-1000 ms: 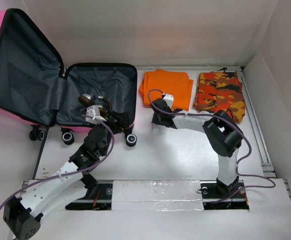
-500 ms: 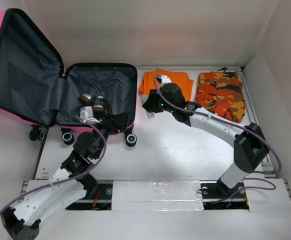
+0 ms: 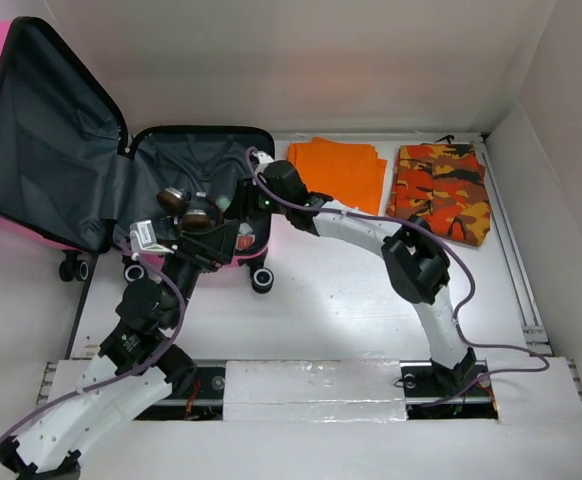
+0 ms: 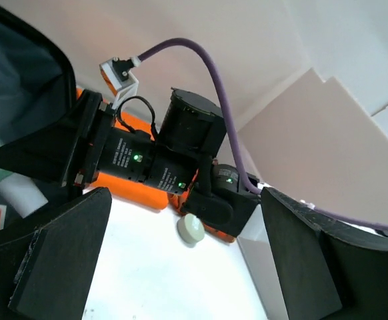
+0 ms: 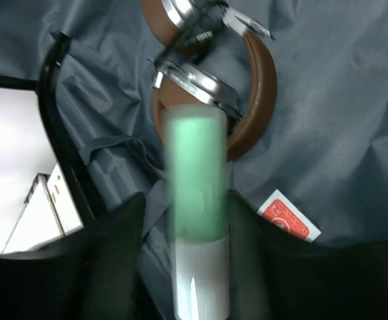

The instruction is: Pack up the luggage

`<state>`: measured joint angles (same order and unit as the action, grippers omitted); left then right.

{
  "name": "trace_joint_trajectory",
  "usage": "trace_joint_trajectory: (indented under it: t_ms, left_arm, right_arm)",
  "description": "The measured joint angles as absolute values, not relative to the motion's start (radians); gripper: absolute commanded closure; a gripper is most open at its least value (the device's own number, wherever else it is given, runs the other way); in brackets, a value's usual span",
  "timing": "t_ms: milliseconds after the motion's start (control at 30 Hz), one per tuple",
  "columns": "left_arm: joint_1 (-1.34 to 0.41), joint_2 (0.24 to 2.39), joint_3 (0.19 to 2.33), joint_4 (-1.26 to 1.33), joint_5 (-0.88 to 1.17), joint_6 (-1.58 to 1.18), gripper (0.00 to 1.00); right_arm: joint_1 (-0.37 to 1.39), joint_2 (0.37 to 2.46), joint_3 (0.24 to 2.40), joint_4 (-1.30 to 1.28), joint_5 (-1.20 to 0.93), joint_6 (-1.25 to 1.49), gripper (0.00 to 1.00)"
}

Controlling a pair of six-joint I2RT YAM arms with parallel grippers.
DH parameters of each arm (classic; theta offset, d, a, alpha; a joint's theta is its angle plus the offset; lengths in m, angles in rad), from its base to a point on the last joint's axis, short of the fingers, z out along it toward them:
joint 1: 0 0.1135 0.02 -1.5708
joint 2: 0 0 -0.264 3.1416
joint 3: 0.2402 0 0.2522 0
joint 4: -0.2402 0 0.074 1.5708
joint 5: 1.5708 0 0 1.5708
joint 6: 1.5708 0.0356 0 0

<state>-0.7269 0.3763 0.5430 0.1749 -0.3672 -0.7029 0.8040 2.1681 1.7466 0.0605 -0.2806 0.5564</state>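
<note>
The luggage (image 3: 51,140) lies open at the far left of the table, lid leaning back and base flat, so both arms can reach straight into the grey lining. Brown headphones (image 5: 251,87) and a red-and-white card (image 5: 289,215) already rest in the base. The right gripper (image 3: 243,198) hangs over that base with a green-and-white tube (image 5: 195,200) between its 2 fingers, pointed down at the lining beside the headphones, which we judge is where it is meant to land. The tube is blurred, and the jaws are opening to let it go. The left gripper (image 4: 184,257) waits at the near rim with its jaws wide apart and nothing in them. 1 second ago the right gripper was by the orange cloth (image 3: 341,175), outside the case. It has since swung left across the rim, while the left arm has risen.
</note>
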Motion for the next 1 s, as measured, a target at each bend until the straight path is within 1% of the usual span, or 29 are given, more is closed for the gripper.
trace_joint_trajectory:
  t_ms: [33, 100, 133, 200, 267, 333, 367, 400, 433, 467, 500, 533, 633, 700, 800, 833, 933, 967, 1000]
  left_arm:
    - [-0.727, 0.385, 0.543, 0.168, -0.369, -0.704, 0.10]
    - [-0.727, 0.407, 0.544, 0.160, -0.371, -0.704, 0.10]
    - [-0.727, 0.421, 0.547, 0.155, -0.372, -0.704, 0.10]
    - [-0.727, 0.454, 0.553, 0.151, -0.371, -0.704, 0.10]
    - [-0.727, 0.491, 0.562, 0.152, -0.367, -0.704, 0.10]
    - [-0.727, 0.533, 0.571, 0.160, -0.355, -0.699, 0.10]
    - [-0.727, 0.556, 0.577, 0.167, -0.344, -0.693, 0.10]
    - [-0.727, 0.609, 0.593, 0.178, -0.322, -0.682, 0.10]
    - [-0.727, 0.619, 0.598, 0.182, -0.317, -0.680, 0.10]
    - [-0.727, 0.671, 0.614, 0.187, -0.296, -0.673, 0.10]
    - [-0.727, 0.728, 0.635, 0.200, -0.272, -0.668, 0.10]
    - [-0.729, 0.788, 0.657, 0.216, -0.247, -0.662, 0.10]
    - [-0.759, 0.958, 0.705, 0.263, -0.204, -0.645, 0.10]
    - [-0.819, 1.071, 0.736, 0.270, -0.217, -0.620, 0.10]
    - [-0.931, 1.256, 0.849, 0.267, -0.236, -0.573, 0.10]
    - [-0.961, 1.324, 0.904, 0.269, -0.235, -0.555, 0.10]
    - [-1.008, 1.515, 1.060, 0.293, -0.207, -0.511, 0.09]
    - [-1.012, 1.577, 1.110, 0.303, -0.197, -0.500, 0.08]
    - [-1.014, 1.639, 1.161, 0.308, -0.183, -0.488, 0.08]
  right_arm:
    - [0.803, 2.178, 1.748, 0.059, -0.288, 0.566, 0.29]
    - [0.799, 2.179, 1.750, 0.059, -0.297, 0.581, 0.24]
    - [0.794, 2.172, 1.753, 0.063, -0.301, 0.583, 0.20]
    - [0.780, 2.140, 1.750, 0.072, -0.308, 0.591, 0.19]
    - [0.757, 2.081, 1.718, 0.094, -0.313, 0.596, 0.22]
    - [0.724, 1.991, 1.659, 0.107, -0.316, 0.599, 0.32]
    - [0.703, 1.942, 1.623, 0.122, -0.315, 0.598, 0.46]
    - [0.681, 1.891, 1.582, 0.135, -0.311, 0.596, 0.63]
    - [0.660, 1.844, 1.547, 0.139, -0.307, 0.598, 0.63]
    - [0.633, 1.797, 1.505, 0.153, -0.298, 0.596, 0.72]
    - [0.601, 1.739, 1.447, 0.165, -0.295, 0.586, 0.88]
    - [0.578, 1.688, 1.398, 0.167, -0.291, 0.582, 0.98]
    - [0.474, 1.501, 1.202, 0.168, -0.268, 0.558, 1.00]
    - [0.413, 1.373, 1.092, 0.138, -0.222, 0.542, 1.00]
    - [0.357, 1.168, 0.962, 0.077, -0.107, 0.524, 0.91]
    - [0.344, 1.108, 0.935, 0.055, -0.070, 0.520, 0.80]
    - [0.299, 0.935, 0.879, -0.012, 0.042, 0.522, 0.51]
    - [0.280, 0.887, 0.870, -0.039, 0.079, 0.522, 0.35]
    - [0.263, 0.846, 0.867, -0.066, 0.114, 0.525, 0.29]
